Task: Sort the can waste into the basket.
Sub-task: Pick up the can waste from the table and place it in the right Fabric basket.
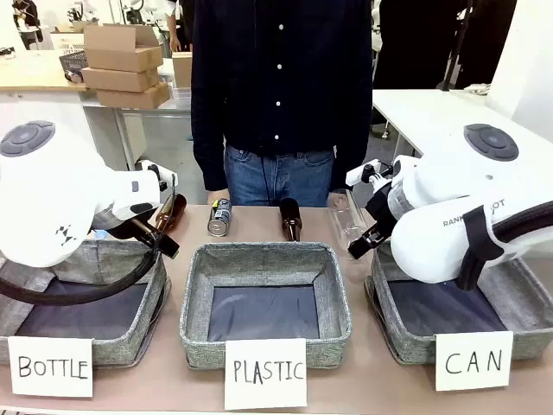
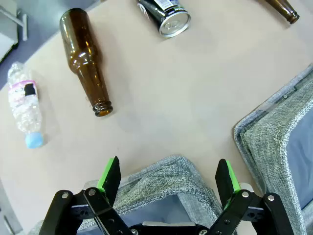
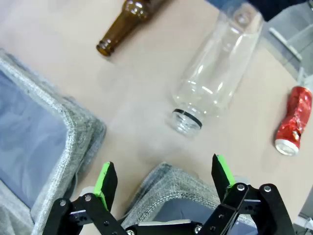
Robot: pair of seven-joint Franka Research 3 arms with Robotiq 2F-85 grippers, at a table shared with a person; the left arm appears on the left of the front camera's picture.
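Dark can [image 1: 219, 217], silver-ended, lies on its side on the surface [image 1: 359, 380] at the far edge, just behind the left rear corner of the PLASTIC basket [image 1: 263, 252] and in front of the person [image 1: 281, 86]. In the left wrist view its silver end faces the camera. The red can [image 3: 292, 121], dented, lies on the surface well to one side of a clear bottle [image 3: 220, 73] in the right wrist view. Neither can is inside the CAN basket [image 1: 406, 341], which stands at the robot's right with its white sign [image 1: 473, 360] in front.

The left tool [image 2: 168, 174] is spread wide with nothing between its green pads [image 2: 108, 172], and it hangs over the rim of a grey basket corner. Past it lie a brown bottle [image 2: 88, 63] and a crumpled clear bottle with a blue cap [image 2: 24, 105]. The right tool [image 3: 166, 174] is likewise spread and holds nothing, above a grey basket rim, with the mouth of the clear bottle just beyond. Another brown bottle [image 3: 129, 22] lies farther off. The BOTTLE basket [image 1: 121, 346] stands at the robot's left
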